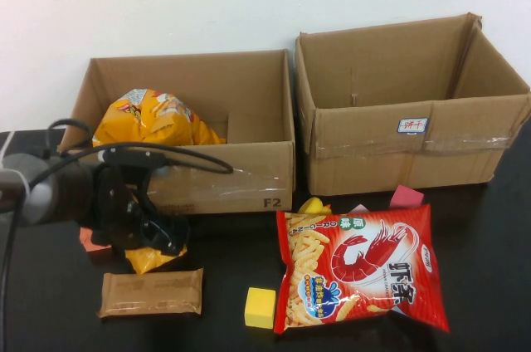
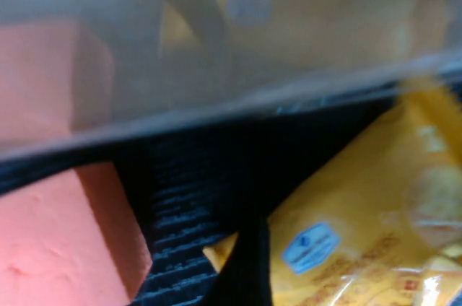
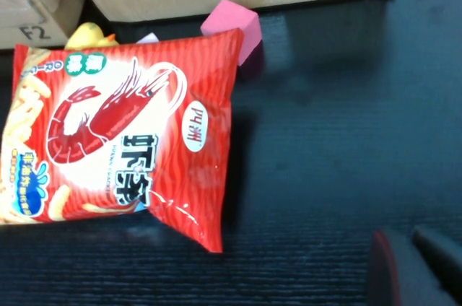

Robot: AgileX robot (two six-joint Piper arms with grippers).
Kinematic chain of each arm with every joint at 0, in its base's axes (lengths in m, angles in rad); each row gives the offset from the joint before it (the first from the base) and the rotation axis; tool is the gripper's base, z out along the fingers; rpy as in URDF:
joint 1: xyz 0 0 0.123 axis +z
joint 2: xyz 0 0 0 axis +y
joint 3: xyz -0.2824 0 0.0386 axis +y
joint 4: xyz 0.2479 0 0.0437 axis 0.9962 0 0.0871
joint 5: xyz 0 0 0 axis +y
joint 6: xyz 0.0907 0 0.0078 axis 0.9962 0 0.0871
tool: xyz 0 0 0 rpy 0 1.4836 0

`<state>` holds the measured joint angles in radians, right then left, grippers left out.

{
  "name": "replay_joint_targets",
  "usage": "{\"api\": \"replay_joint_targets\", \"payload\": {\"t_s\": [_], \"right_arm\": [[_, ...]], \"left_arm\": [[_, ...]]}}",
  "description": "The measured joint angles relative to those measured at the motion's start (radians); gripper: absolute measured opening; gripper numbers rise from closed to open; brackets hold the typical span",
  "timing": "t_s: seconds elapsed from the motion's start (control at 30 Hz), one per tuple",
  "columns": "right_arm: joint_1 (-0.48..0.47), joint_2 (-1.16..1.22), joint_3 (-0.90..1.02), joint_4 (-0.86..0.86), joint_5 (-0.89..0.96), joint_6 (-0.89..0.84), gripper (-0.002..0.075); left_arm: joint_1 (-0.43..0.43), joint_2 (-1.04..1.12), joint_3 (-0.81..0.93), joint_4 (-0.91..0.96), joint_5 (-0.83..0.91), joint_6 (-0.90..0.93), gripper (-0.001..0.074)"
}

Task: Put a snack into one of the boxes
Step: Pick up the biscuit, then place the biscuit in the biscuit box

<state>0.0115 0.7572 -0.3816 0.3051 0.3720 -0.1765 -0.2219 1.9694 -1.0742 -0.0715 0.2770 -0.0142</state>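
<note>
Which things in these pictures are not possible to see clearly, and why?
- Left gripper: high view, its fingers are lost against the dark arm, low over a yellow snack bag.
- Left wrist view: upper half blurred.
- Right gripper: right wrist view, cut off by the corner.
- Orange block: high view, mostly behind the left arm.
</note>
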Motion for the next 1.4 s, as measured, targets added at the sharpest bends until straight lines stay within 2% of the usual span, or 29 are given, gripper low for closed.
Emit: {"api": "replay_joint_targets", "payload": {"t_s": [0.1,0.17,0.23,0.4,0.57,0.77,0.93,1.07,1.23,1.33,1.4], "right_arm": [[0.000,0.000,0.000,0.015,0.000,0.000,0.0031],[0.000,0.000,0.000,0.024,0.000,-0.004,0.0031],[0.000,0.000,0.000,0.026,0.000,-0.006,0.0031],[0.000,0.000,0.000,0.026,0.000,-0.008,0.0031],[0.000,0.000,0.000,0.026,0.000,-0.008,0.0030],[0.000,0.000,0.000,0.026,0.000,-0.008,0.0030],[0.000,0.000,0.000,0.026,0.000,-0.010,0.0030],[0.000,0.000,0.000,0.026,0.000,-0.010,0.0030],[0.000,0.000,0.000,0.026,-0.003,-0.010,0.0030],[0.000,0.000,0.000,0.026,-0.005,-0.010,0.0030],[0.000,0.000,0.000,0.026,-0.010,-0.010,0.0030]], "left_arm": [[0.000,0.025,0.000,0.000,-0.007,0.000,0.0632],[0.000,0.027,0.000,0.000,-0.009,0.000,0.0589],[0.000,0.027,0.000,0.000,-0.006,0.001,0.0524],[0.000,0.025,-0.004,-0.008,0.011,0.005,0.0269],[0.000,0.021,-0.014,-0.023,0.051,0.014,0.0268],[0.000,0.002,-0.075,-0.079,0.258,0.031,0.0268],[0.000,-0.053,-0.142,-0.218,0.409,0.141,0.0268],[0.000,-0.066,-0.218,-0.436,0.541,0.327,0.0268],[-0.007,-0.066,-0.348,-0.854,0.667,0.620,0.0268],[-0.039,-0.064,-0.456,-1.088,0.630,0.831,0.0268],[-0.072,-0.063,-0.523,-1.165,0.552,0.937,0.0268]]}}
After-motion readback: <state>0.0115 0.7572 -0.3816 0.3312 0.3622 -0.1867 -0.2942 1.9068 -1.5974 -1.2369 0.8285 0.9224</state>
